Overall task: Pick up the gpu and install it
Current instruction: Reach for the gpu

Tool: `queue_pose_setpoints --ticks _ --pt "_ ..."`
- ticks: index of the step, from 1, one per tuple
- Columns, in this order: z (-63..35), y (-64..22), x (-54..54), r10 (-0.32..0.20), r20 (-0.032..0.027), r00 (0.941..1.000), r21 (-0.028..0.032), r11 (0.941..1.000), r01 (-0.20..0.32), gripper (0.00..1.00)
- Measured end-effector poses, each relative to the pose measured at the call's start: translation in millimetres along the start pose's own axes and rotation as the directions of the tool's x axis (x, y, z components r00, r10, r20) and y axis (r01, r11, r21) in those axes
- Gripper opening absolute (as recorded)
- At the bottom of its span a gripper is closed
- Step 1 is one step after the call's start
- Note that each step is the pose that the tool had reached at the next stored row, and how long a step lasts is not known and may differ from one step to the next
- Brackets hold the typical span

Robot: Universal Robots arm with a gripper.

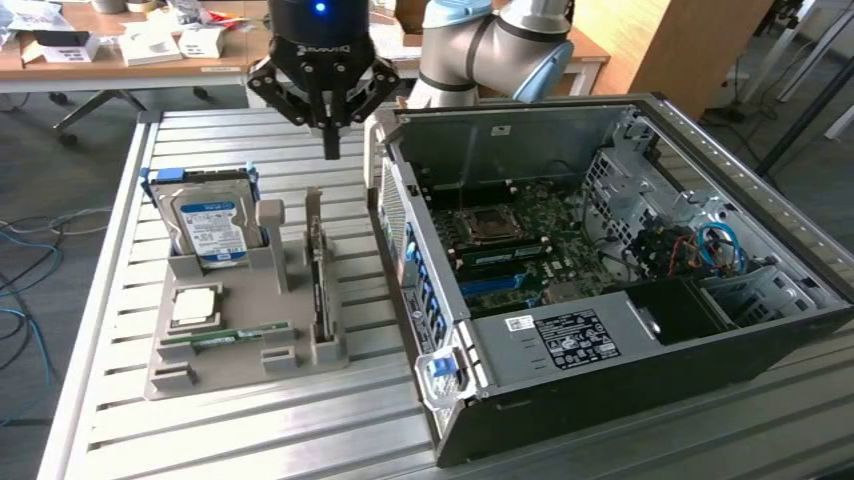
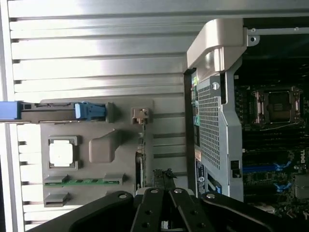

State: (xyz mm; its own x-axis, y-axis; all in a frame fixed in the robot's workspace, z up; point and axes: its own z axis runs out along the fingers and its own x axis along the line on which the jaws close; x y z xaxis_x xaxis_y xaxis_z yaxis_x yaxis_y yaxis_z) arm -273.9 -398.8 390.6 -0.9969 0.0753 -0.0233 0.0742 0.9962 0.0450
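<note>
The gpu [image 1: 318, 268] stands on edge in a slot of the grey holder [image 1: 234, 375], a thin dark card with a silver bracket at its far end. In the wrist view the gpu [image 2: 140, 159] runs edge-on from its bracket toward the fingers. My gripper [image 1: 330, 148] hangs above the right edge of the holder, a little to the right of and above the card. Its black fingers are pressed together and hold nothing. In the wrist view the gripper [image 2: 164, 186] is shut with its fingertips [image 2: 153, 193] close to the card's end. The open computer case [image 1: 601, 250] lies to the exterior view's right, motherboard exposed.
The holder also carries a silver hard drive [image 1: 214, 225] with a blue label, a CPU [image 1: 196, 305] and a green RAM stick [image 1: 227, 335]. All rest on a slatted metal table [image 1: 200, 440]. A desk with boxes [image 1: 147, 45] stands behind. The case's side wall [image 2: 212, 125] rises close beside the holder.
</note>
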Motion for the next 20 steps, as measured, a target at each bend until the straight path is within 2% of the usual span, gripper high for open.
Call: queue_pose_setpoints --ticks 10,20 --pt "0.4 -1.6 20.3 0.0 0.0 1.0 -0.0001 1.0 0.0 0.11" --pt "0.4 -1.7 21.2 0.0 0.0 1.0 0.0 1.0 0.0 0.11"
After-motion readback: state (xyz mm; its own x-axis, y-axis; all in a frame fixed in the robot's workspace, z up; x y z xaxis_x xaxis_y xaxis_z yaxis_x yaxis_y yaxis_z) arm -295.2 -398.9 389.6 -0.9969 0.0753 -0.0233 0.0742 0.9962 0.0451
